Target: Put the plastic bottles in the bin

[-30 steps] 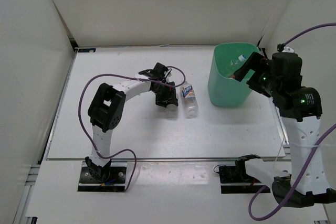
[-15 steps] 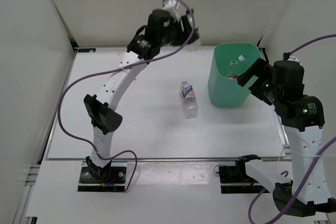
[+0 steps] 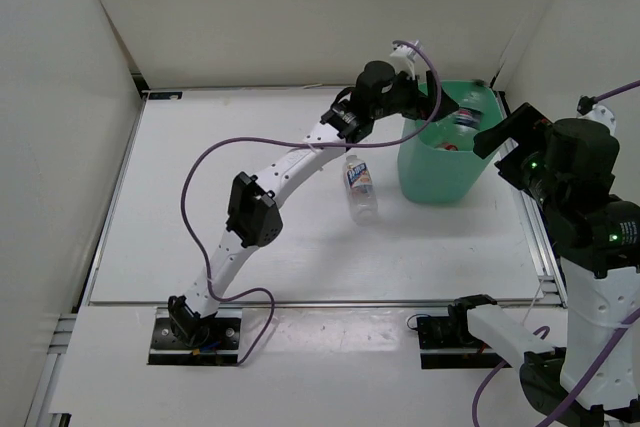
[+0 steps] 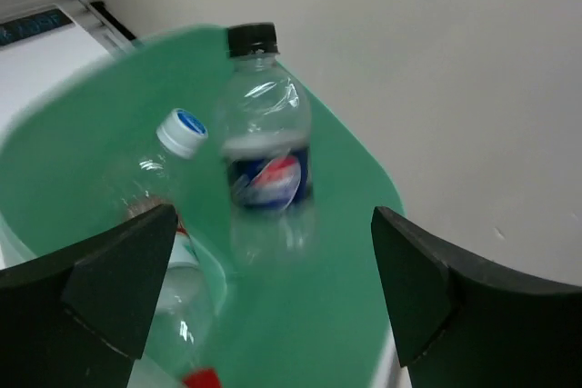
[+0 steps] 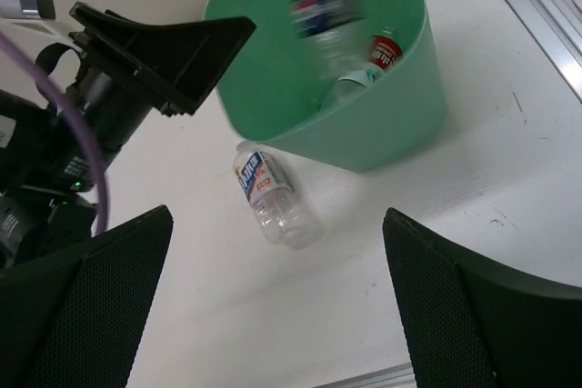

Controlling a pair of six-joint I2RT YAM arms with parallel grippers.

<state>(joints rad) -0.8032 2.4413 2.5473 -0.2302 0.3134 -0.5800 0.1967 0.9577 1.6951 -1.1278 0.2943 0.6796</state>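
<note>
My left gripper hangs open over the near-left rim of the mint-green bin. A dark-labelled bottle with a black cap is loose in the air inside the bin, blurred, apart from my fingers. Two more bottles lie in the bin, a white-capped one and a red-labelled one. The blue-white labelled bottle lies on its side on the table, left of the bin. My right gripper stays open and holds nothing, raised at the bin's right.
The white table is walled at the back and on both sides. An aluminium rail runs along its right edge, close to the bin. The left arm's purple cable loops above the table near the lying bottle.
The left arm swung up from the table beside the lying bottle to over the bin, then opened. The dark-labelled bottle left its fingers and drops into the bin. The right arm drew back rightward.
</note>
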